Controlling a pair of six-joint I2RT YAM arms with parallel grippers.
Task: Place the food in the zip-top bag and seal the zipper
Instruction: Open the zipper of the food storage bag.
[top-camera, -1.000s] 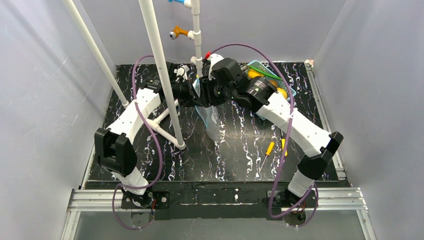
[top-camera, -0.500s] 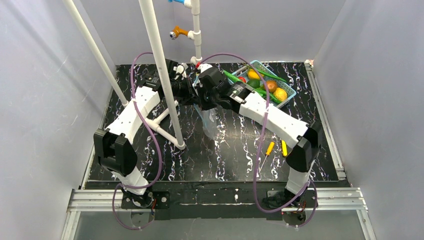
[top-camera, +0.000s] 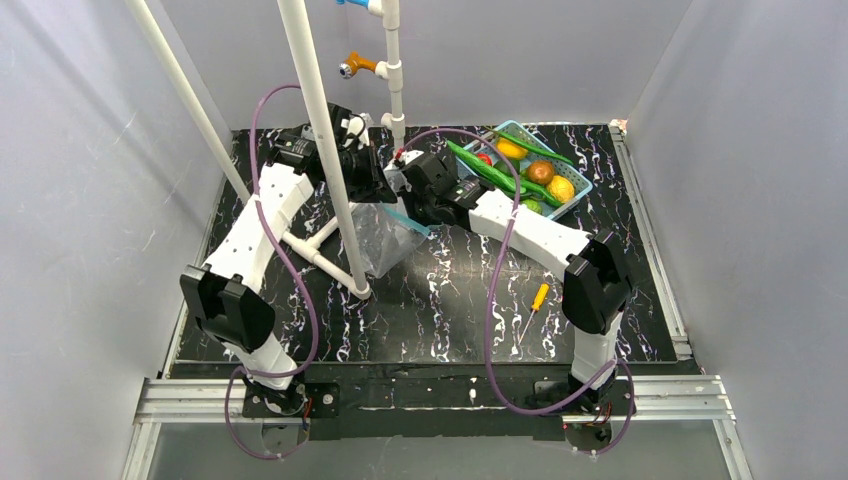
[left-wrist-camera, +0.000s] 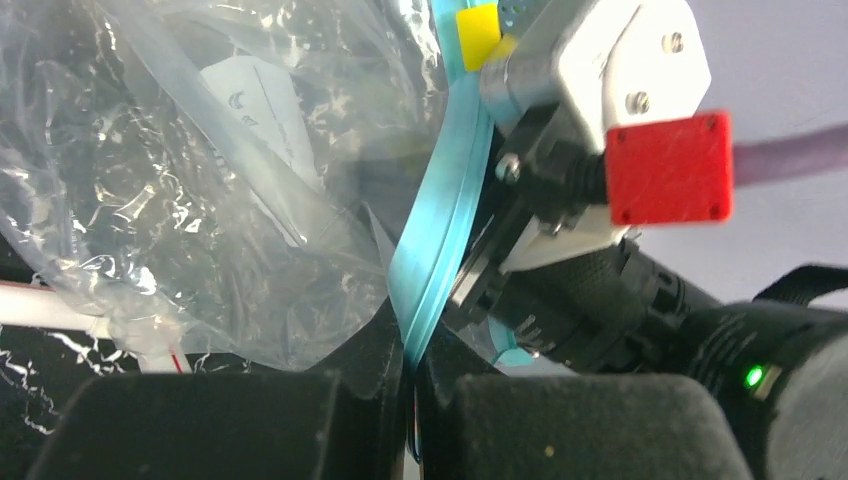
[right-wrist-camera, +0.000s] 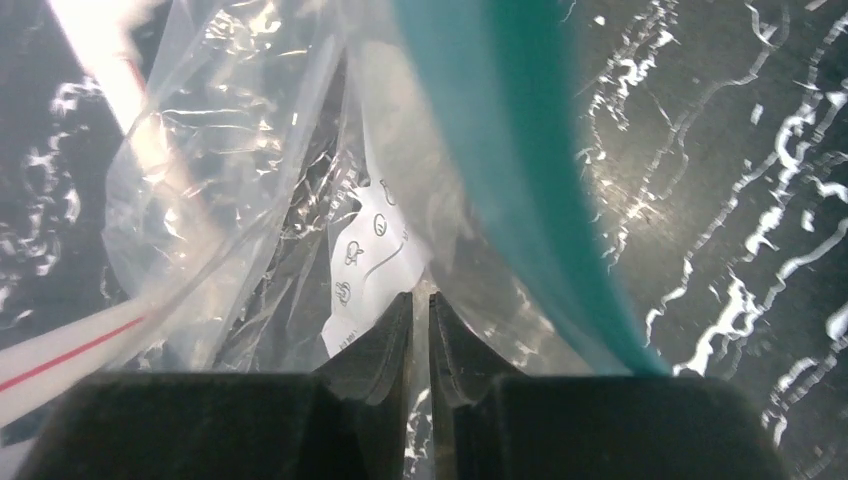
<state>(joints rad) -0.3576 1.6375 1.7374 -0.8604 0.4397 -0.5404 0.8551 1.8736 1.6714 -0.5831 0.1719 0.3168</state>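
Observation:
The clear zip-top bag (top-camera: 385, 245) hangs behind the white pole, its teal zipper (top-camera: 410, 222) stretched between the two grippers. My left gripper (left-wrist-camera: 418, 350) is shut on the zipper (left-wrist-camera: 440, 240), with the bag (left-wrist-camera: 200, 200) spreading out to its left. My right gripper (right-wrist-camera: 420, 305) is at the bag (right-wrist-camera: 250, 180), its jaws a narrow slit apart. Nothing shows between them, and the zipper (right-wrist-camera: 520, 150) passes to their right. The food stays in the blue basket (top-camera: 588, 183): green pods (top-camera: 480, 165), a brown round fruit (top-camera: 541, 171) and a yellow fruit (top-camera: 562, 188).
A white pipe frame (top-camera: 320, 130) rises from the table just in front of the bag, with a foot piece (top-camera: 320, 255) lying on the marbled top. An orange-handled screwdriver (top-camera: 535, 300) lies at the front right. Grey walls close in on three sides.
The right arm swung left and down, off the basket, uncovering the food. Its jaws narrowed from wide. The left gripper rose a little, still shut on the zipper.

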